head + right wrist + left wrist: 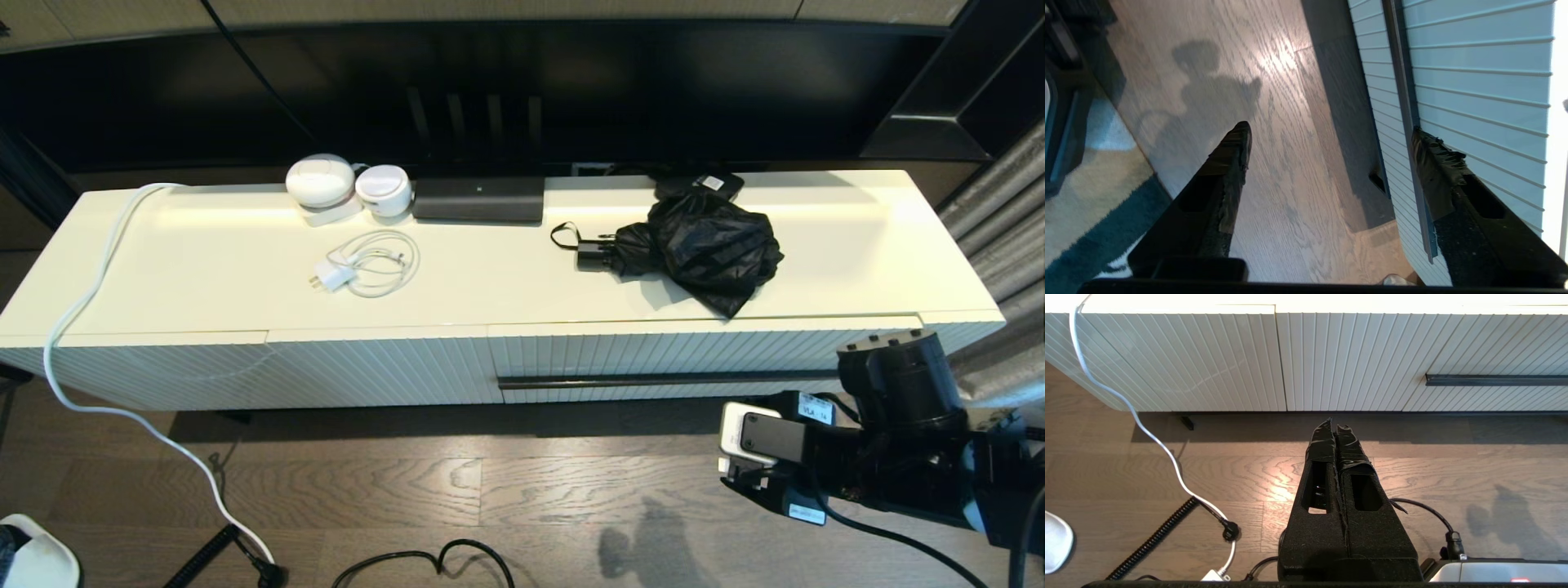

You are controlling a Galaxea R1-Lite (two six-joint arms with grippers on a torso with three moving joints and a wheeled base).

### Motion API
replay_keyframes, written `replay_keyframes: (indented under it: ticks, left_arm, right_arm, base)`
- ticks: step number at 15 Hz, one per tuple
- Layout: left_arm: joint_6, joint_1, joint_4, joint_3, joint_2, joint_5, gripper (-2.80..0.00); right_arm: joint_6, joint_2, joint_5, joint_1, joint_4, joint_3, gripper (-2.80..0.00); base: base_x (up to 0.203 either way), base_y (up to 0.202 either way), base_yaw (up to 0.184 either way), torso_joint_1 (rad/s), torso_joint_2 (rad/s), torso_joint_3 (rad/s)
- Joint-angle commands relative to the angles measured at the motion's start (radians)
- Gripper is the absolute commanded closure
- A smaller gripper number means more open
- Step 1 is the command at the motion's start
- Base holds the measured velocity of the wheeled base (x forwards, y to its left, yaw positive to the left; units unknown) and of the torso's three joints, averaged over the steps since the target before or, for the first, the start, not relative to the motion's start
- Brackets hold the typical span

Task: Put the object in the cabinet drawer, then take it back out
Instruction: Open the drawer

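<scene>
The black folding umbrella lies on the cabinet top at the right, its short handle and wrist loop pointing left. Below it the ribbed cream drawer sits closed, flush with the cabinet front, with its thin black bar handle across it. My right gripper is open, low in front of the drawer near the bar handle's right end. One finger lies right by the bar and the other hangs over the floor. My left gripper is shut and empty, hanging over the floor before the cabinet's left half.
On the cabinet top are a coiled white charger cable, two white round devices, a long black box and a small labelled black box. A white cable trails to the floor, where black cords lie.
</scene>
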Motion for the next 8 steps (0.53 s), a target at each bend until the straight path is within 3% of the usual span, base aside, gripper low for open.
replay_keyframes:
  ticks: [1,3,8]
  left_arm:
    - [-0.001,0.000,-0.001,0.000,0.001,0.000,0.00]
    - [-0.001,0.001,0.001,0.000,0.001,0.000,0.00]
    - [-0.001,0.000,0.001,0.000,0.001,0.000,0.00]
  right_arm:
    - [-0.022,0.018,0.000,-0.006,-0.002,0.001,-2.80]
    - [-0.105,0.019,0.003,-0.021,-0.001,0.010,-2.80]
    - [-0.176,0.034,0.007,-0.028,-0.092,0.037,-2.80]
  base:
    - [0.000,0.000,0.000,0.000,0.00,0.000]
    - [0.000,0.000,0.000,0.000,0.00,0.000]
    - [0.000,0.000,0.000,0.000,0.00,0.000]
